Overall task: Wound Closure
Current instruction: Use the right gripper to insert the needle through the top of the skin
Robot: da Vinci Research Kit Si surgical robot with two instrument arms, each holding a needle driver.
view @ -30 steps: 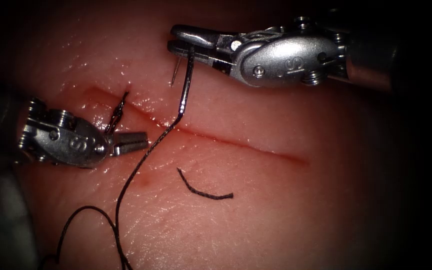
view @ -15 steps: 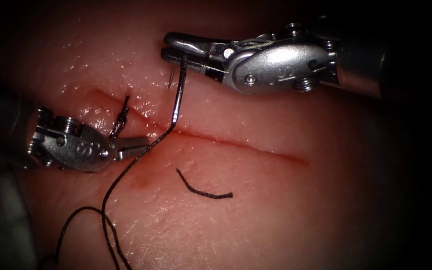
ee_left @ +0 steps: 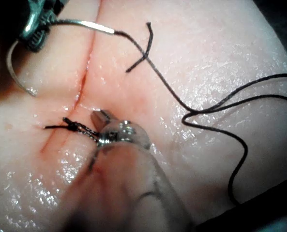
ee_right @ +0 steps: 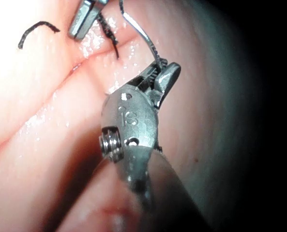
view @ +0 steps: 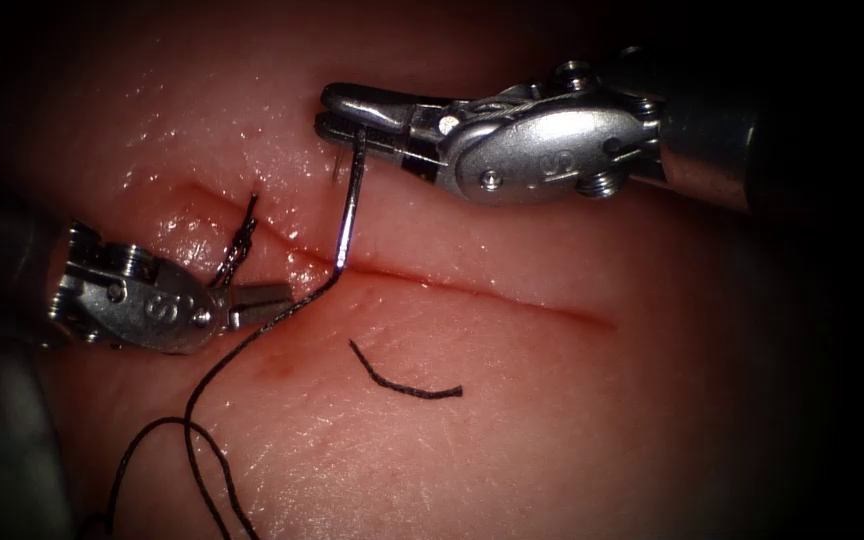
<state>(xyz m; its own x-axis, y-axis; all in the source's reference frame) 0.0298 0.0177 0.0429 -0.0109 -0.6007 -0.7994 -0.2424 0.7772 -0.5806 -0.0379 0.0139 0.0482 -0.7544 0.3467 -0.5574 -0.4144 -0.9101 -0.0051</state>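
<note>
- Here, our right tool (view: 337,110) comes in from the right above the cut (view: 472,287), its jaws pressed together on the needle (view: 349,205).
- The grip sits partway along the curve: the tip (view: 336,170) pokes out just past the jaws, and the long run of steel hangs down toward the cut. In the left wrist view the needle (ee_left: 83,23) arcs free of the surface, tip in the air, so we judge it out of the tissue (view: 512,400).
- Over the last second the right tool has drifted left and slightly down the picture, carrying the needle with it.
- The thread (view: 242,345) leaves the needle's rear end at the cut, runs down and left across the tissue, and loops near the lower edge. We take it that holding the needle high keeps this strand off the wound.
- Our left tool (view: 262,297) lies on the left end of the cut, jaws pressed together, right beside the knot (view: 242,235). Whether they pinch a strand of it we cannot tell.
- A loose cut end (view: 402,380) lies below the cut, apart from both tools.
- A little red fluid (view: 277,368) marks the tissue near the thread.
</note>
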